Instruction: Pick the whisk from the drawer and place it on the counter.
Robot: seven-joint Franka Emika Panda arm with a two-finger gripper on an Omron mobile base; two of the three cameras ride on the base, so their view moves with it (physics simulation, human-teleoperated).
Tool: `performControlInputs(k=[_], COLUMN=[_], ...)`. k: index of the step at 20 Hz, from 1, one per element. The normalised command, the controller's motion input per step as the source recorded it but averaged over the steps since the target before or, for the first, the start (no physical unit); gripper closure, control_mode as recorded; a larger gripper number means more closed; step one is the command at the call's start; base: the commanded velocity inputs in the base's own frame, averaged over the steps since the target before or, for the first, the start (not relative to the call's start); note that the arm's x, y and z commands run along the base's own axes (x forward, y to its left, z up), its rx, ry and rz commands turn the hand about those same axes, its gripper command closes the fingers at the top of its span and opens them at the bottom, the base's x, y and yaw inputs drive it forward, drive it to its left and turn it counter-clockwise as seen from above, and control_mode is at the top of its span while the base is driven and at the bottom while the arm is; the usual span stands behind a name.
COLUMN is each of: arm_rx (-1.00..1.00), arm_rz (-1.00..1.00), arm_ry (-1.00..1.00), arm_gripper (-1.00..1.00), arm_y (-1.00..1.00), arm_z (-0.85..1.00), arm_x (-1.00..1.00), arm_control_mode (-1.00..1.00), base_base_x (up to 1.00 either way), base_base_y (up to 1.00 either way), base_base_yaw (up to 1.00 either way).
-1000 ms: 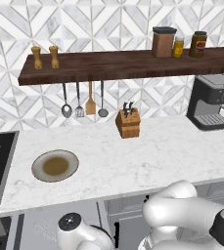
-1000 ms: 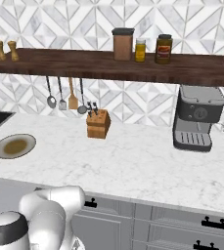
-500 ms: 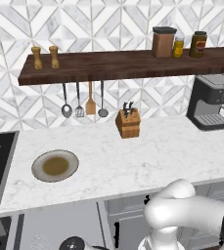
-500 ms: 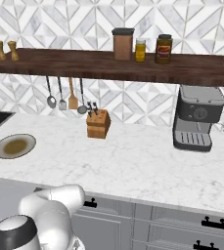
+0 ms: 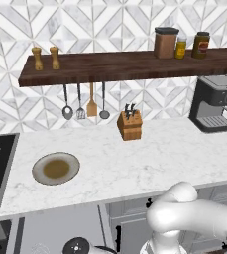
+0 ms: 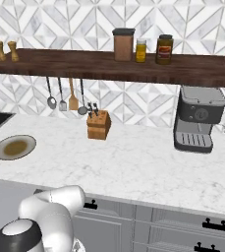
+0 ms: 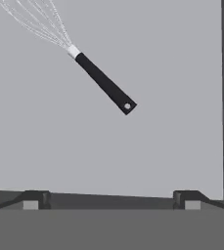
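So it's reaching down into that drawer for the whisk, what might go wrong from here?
Two things stand out. The gripper is open but off target: the whisk lies diagonally, up and to the left of the fingertips, so closing now would likely catch nothing. Its black handle is slim and the wire head is thin, so a pinch on the wires might slip or bend them. Also, the drawer wall runs close along the right side, and a sideways correction could bump it.

Bare drawer (image 7: 133, 156) floor around whisk (image 7: 103, 83), wall at right.
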Motion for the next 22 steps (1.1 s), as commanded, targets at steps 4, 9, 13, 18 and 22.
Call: performControlInputs(k=[4,9,13,18,22], arm_rx=[0.08,0.01,0.00,0.00,0.00], arm_rz=[0.05,0.12,0.20,0.16,0.07], arm_ry=[-0.06,0.00,0.00,0.00,0.00], arm_gripper=[-1.00,-1.00,-1.00,-1.00,-1.00], arm_y=[-0.03,-0.03,0.05,0.09,0.22], arm_z=[0.13,-0.05,-0.26,-0.28,-0.45], arm_x=[0.97,0.63,0.15,0.00,0.09], arm_control_mode=[-1.00,-1.00,-1.00,-1.00,-1.00], base_base_x=[0.00,0.00,0.00,0.00,0.00], base_base_y=[0.00,0.00,0.00,0.00,0.00], base_base_yaw=[0.00,0.00,0.00,0.00,0.00])
